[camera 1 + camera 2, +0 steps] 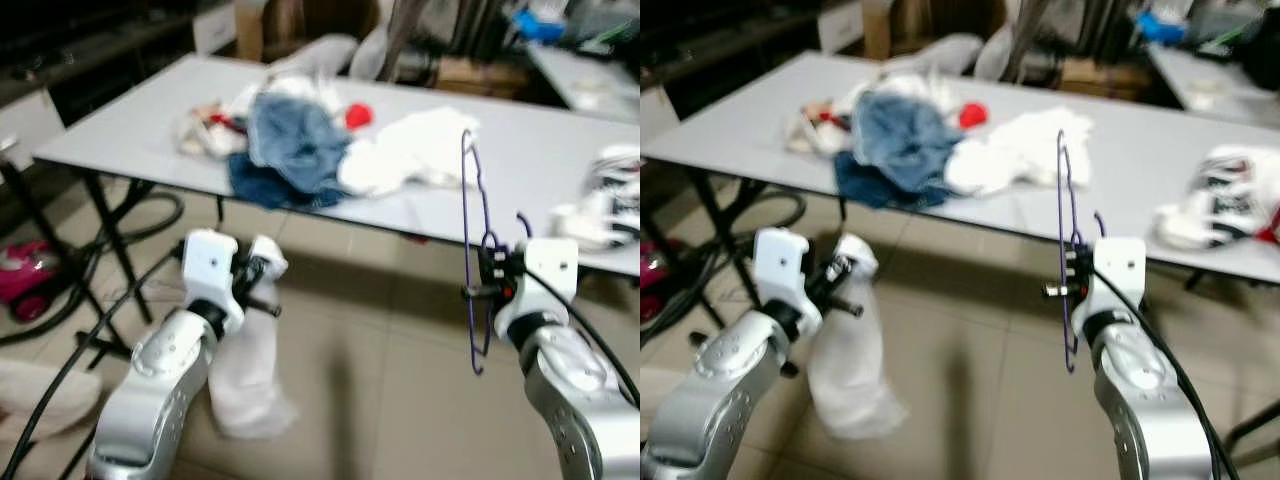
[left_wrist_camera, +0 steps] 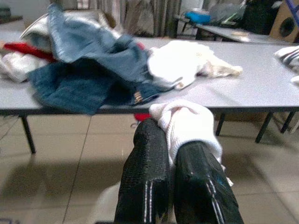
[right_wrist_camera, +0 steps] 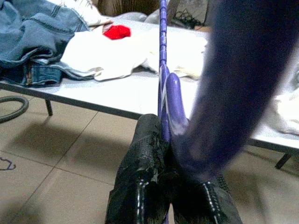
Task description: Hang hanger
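- A long grey folding table (image 1: 520, 170) before us carries a heap of blue denim and white clothes (image 1: 310, 150).
- Our left gripper (image 2: 170, 161) pinches a limp white cloth garment (image 1: 245, 375).
- Our right gripper (image 1: 487, 290) clamps the thin purple wire hanger (image 1: 472, 200) upright; next, we judge, garment onto hanger.

one hanger (image 1: 473, 250); two tools
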You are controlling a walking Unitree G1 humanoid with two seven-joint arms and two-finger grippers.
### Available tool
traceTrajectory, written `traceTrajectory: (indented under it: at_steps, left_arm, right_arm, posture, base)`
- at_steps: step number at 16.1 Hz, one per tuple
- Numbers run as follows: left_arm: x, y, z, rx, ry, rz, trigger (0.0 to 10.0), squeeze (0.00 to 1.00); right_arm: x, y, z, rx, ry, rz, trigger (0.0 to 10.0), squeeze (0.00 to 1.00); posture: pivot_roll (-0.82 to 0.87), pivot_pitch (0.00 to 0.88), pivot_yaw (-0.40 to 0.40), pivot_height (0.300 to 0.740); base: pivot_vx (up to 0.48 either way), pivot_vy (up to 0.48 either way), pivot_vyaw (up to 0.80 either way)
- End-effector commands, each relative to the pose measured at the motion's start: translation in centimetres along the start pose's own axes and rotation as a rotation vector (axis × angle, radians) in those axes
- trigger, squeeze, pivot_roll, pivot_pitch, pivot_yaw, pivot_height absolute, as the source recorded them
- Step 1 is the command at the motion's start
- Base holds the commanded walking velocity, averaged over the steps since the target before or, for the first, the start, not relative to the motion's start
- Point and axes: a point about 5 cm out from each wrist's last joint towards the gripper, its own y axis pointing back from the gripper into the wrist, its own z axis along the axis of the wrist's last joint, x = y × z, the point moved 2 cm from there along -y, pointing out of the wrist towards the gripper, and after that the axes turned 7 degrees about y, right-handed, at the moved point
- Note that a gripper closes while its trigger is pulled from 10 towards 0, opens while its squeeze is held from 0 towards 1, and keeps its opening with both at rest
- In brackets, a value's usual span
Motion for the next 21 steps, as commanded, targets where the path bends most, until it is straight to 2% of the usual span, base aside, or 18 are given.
traceTrajectory:
  at_steps: [1,4,7,9,11,21]
  left_arm:
    - [0.31,0.01,0.62,-0.024,-0.017,0.011,10.0,0.0]
    - [0.24,-0.05,0.57,-0.025,-0.017,0.009,10.0,0.0]
    - [0.06,-0.05,0.21,-0.012,0.014,-0.001,10.0,0.0]
    - [0.2,-0.14,0.3,-0.021,-0.023,0.005,10.0,0.0]
    - [0.18,-0.18,0.28,-0.021,-0.022,0.001,10.0,0.0]
    - [-0.07,-0.12,0.74,-0.058,0.004,0.002,10.0,0.0]
  right_arm:
    - [0.43,0.07,0.24,-0.011,-0.013,0.017,10.0,0.0]
    - [0.52,0.16,0.19,-0.008,-0.017,0.029,10.0,0.0]
    - [0.52,0.25,0.13,-0.004,-0.026,0.036,10.0,0.0]
    - [0.35,0.35,0.13,-0.003,-0.046,0.026,10.0,0.0]
    - [0.25,0.46,0.1,-0.001,-0.071,0.02,10.0,0.0]
    - [0.0,0.27,0.24,0.01,-0.049,0.033,10.0,0.0]
  posture:
    - [0.03,0.0,-0.01,0.74]
    - [0.03,0.0,-0.01,0.74]
    - [0.03,0.0,-0.01,0.74]
    - [0.02,0.0,-0.01,0.74]
    - [0.01,0.0,-0.009,0.74]
    - [0.02,0.0,-0.034,0.74]
  base:
    - [0.0,-0.48,0.0]
    - [0.0,-0.462,0.0]
    - [0.0,0.0,0.0]
    - [0.0,0.0,0.0]
    - [0.0,0.0,-0.78]
    - [0.0,0.0,-0.79]
